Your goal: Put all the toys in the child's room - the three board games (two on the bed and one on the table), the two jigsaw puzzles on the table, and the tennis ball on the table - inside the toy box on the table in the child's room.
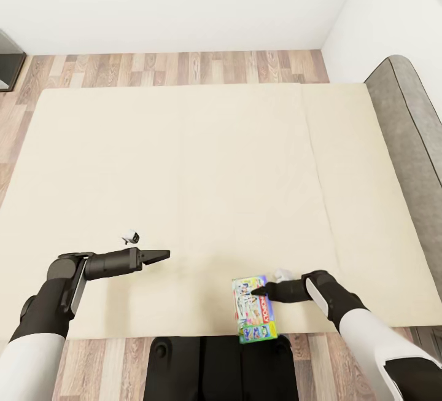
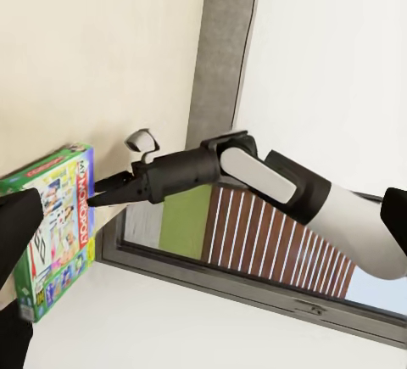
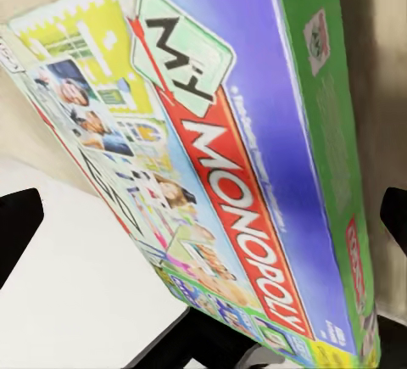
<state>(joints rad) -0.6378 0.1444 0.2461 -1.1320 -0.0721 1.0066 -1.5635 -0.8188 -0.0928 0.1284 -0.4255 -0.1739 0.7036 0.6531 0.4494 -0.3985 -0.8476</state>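
One board game (image 1: 254,309) lies flat at the bed's (image 1: 184,192) near edge, directly ahead of the right gripper (image 1: 258,292), whose open fingers reach its long side, so grasping seems next, while the left gripper (image 1: 161,256) hovers open, well apart.

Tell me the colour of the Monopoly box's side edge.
Green, on the Monopoly box; clearest in the right wrist view.

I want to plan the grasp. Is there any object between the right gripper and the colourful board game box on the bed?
Nothing visible stands between them. The right gripper is already at the edge of the flat colourful Monopoly game box on the cream mattress.
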